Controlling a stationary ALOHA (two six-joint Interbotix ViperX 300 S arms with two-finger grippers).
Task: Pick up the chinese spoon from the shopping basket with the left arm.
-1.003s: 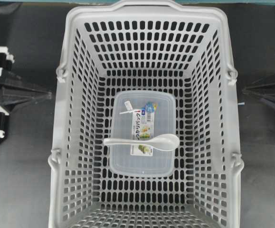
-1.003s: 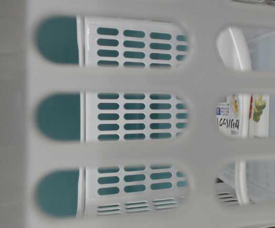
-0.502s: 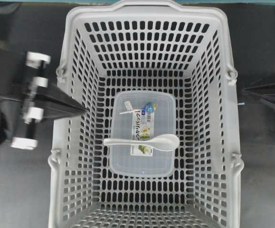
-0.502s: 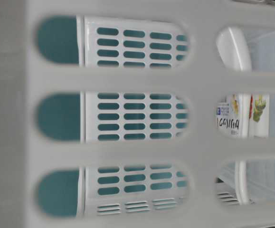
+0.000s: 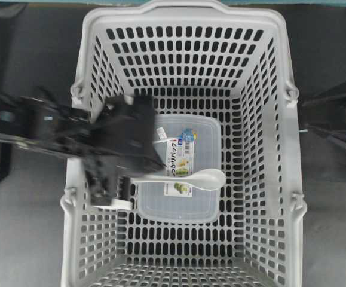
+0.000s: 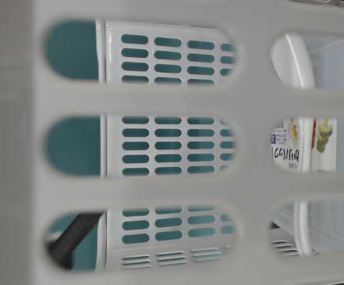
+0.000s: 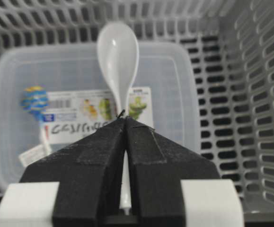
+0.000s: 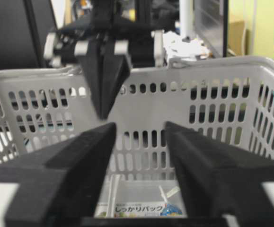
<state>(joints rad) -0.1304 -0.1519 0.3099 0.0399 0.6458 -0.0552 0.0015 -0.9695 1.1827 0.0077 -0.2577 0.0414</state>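
While poised above spoon (image 7: 118,59), claw (image 7: 124,124) closed

We see a dark table (image 5: 29,239) carrying the grey shopping basket (image 5: 184,18), its floor below the left gripper (image 5: 156,160).

Spoon (image 7: 117,59): glossy white.
Basket (image 5: 184,24): light grey, oblong slots all over.
Container (image 5: 175,206), under spoon: clear, printed label.
Left gripper (image 7: 124,124): black fingers.

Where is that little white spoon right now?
In the overhead view the chinese spoon lies across the clear container on the shopping basket floor, its handle end hidden under the left gripper.
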